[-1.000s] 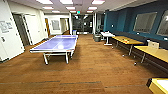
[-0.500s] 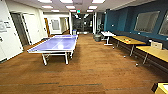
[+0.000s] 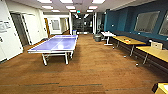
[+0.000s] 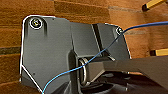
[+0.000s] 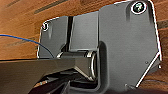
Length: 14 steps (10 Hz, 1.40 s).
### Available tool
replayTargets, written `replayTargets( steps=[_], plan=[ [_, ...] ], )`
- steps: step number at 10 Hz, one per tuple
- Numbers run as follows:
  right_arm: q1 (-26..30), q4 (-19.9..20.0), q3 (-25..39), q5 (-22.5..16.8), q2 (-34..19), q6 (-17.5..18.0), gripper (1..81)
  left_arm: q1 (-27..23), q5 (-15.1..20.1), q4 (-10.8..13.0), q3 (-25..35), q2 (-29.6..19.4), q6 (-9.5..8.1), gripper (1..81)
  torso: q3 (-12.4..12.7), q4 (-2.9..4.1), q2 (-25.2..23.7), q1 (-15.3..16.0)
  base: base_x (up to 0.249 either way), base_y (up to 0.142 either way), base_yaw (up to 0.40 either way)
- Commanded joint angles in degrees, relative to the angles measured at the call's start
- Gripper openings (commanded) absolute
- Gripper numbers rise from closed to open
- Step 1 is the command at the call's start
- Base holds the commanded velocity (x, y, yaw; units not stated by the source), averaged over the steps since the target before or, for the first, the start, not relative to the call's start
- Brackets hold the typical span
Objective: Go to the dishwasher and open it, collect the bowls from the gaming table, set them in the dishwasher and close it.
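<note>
We're out on a big open floor (image 3: 95, 72) of brown wood-look planks right now, basically just driving. Ahead and to the left there's a blue ping-pong table (image 3: 56, 43) on white legs. Yellow-topped tables (image 3: 128, 40) run along the dark teal wall (image 3: 117, 21) on the right, and a small white table (image 3: 108, 34) sits further back near a dark bin (image 3: 97, 38). A yellow corner of something (image 3: 161, 88) pokes in at bottom right, too cropped to say what it is.

Where the task stuff is: honestly we can't spot the dishwasher, the bowls or the gaming table from here. The ping-pong table isn't it, and neither are the plain yellow ones.

Grippers: both wrist cams look down past the robot's own dark plate at the planks, with a blue cable (image 4: 100, 53) looping across. We can't tell if either gripper is open or closed, and nothing looks to be held.

On handling, going by the task wording alone: we'd guess small bowls are light and stiff, probably a bit slick, so pinching across the rim seems safer than squeezing the sides. A dishwasher door is heavier and hinged, so we'd grab the handle mid-span and pull evenly. A light bowl could skid off if nudged.
</note>
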Motion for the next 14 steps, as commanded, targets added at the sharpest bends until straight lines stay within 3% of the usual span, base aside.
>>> replayTargets(
  steps=[1,6,14],
  plan=[
    [2.3,0.4,0.3,-2.6,-0.2,-0.1,81.1,-1.8,2.7,0.4,0.6,-0.7,0.37,81.1,0.0,-0.02,0.0,0.0,0.0,0.0,0.0],
    [2.3,0.4,0.3,-2.6,-0.2,-0.1,81.1,-2.0,2.7,0.4,0.6,-0.8,0.36,81.1,0.0,-0.02,0.0,0.0,0.0,0.0,-0.098],
    [2.3,0.4,0.3,-2.6,-0.2,-0.1,81.1,-2.3,3.2,0.7,0.6,-0.7,0.28,81.1,0.0,-0.02,0.0,0.0,0.0,0.0,-0.324]
  ],
)
